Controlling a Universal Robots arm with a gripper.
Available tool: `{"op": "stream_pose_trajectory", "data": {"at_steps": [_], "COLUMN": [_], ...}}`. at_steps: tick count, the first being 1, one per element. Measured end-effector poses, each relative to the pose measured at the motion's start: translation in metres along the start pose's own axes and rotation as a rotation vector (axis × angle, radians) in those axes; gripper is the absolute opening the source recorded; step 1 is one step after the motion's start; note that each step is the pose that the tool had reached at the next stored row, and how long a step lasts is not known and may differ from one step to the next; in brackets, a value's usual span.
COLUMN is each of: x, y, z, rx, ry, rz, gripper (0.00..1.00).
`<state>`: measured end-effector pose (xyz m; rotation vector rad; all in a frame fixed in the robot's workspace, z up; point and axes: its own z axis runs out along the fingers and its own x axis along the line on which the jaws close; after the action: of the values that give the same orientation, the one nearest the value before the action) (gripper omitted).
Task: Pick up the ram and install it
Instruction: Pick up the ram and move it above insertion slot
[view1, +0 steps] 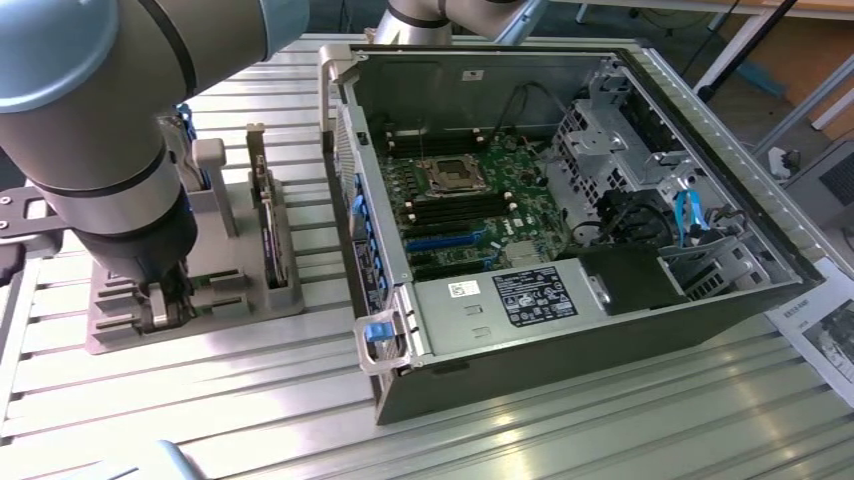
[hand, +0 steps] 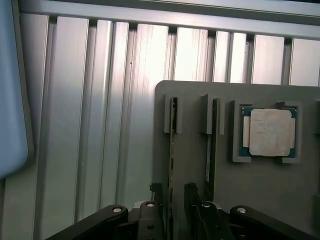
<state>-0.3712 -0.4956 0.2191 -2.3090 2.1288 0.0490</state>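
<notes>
The gripper (hand: 172, 190) is placed at the exterior view's lower left, jaws apart astride the slotted ram (hand: 173, 131)

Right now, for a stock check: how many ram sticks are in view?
2, upright in the grey holder: one ram between the gripper's fingers, the other ram nearer the processor.
</notes>
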Motion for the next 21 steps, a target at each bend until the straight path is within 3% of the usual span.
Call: {"op": "stream_pose_trajectory", "data": {"at_steps": [21], "x": [0.0006], "y": [-0.0039], "z": [0.0071], "rx": [0.0000], "ry": [0.0000], "rz": [0.000], "gripper": [0.31]}}
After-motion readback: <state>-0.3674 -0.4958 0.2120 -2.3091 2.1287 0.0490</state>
